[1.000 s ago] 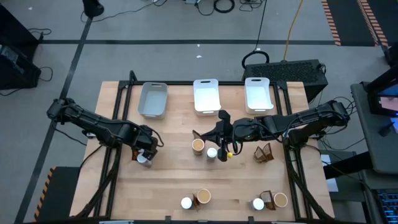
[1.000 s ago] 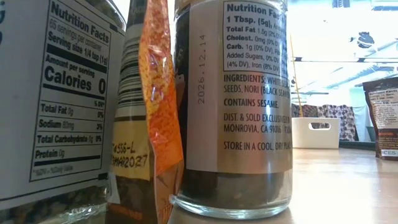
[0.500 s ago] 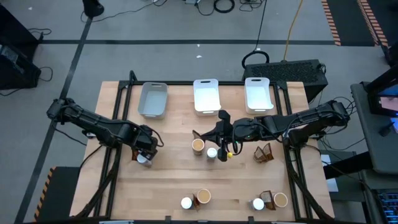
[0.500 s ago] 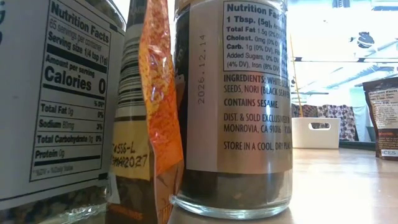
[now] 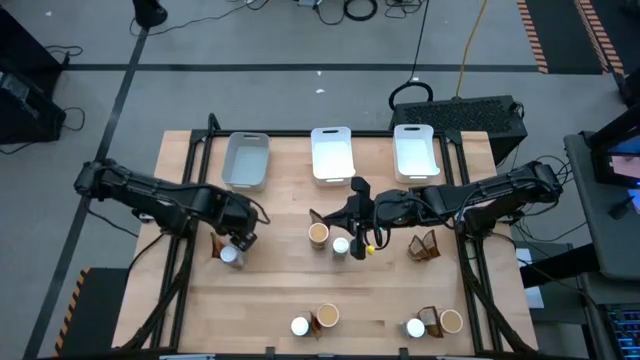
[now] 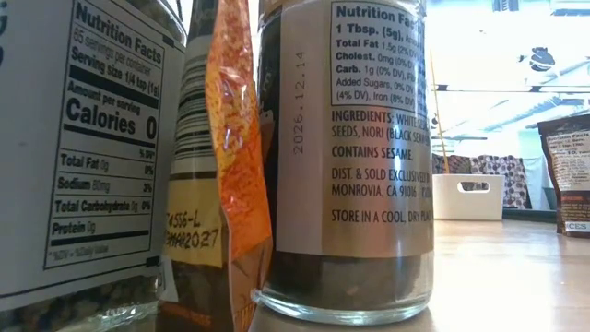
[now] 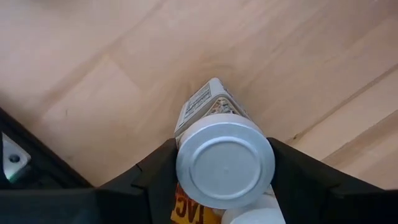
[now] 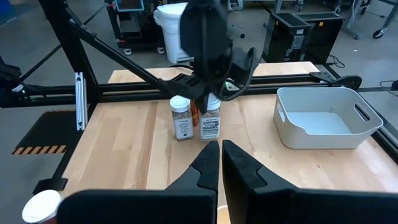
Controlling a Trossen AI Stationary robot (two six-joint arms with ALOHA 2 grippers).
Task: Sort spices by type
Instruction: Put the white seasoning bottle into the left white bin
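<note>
High view looks straight down on a pale wooden surface [image 5: 280,300] with three trays along its upper edge: a grey tray [image 5: 246,160] at the left, a white tray [image 5: 332,154] in the middle and a second white tray [image 5: 415,151] at the right. At the left of the frame, the left pincer [image 5: 237,243] sits over a white-capped jar [image 5: 230,255]; the left wrist view shows that jar [image 7: 224,163] between the two dark fingers [image 7: 157,180], which press its sides, so the pincer is partly closed and has hold of it, with an orange-printed pouch [image 7: 188,208] and another white cap just beside it. The right wrist view, from across the surface, shows two white-capped jars standing side by side under that arm, the gripped one [image 8: 210,119] beside its neighbour [image 8: 180,117]. Near the centre of the high view, the right pincer [image 5: 361,243] has its fingers fully closed, holding nothing, just beside a tan-topped tub [image 5: 318,234] and a white-capped jar [image 5: 341,245]. A dark brown pouch [image 5: 424,246] lies to the right of them. Along the lower edge stand two more groups: each a jar [image 5: 415,327], a pouch [image 5: 432,320] and a tub [image 5: 451,321] close together. Low view is filled by labelled jars [image 6: 346,157] standing close to the lens.
</note>
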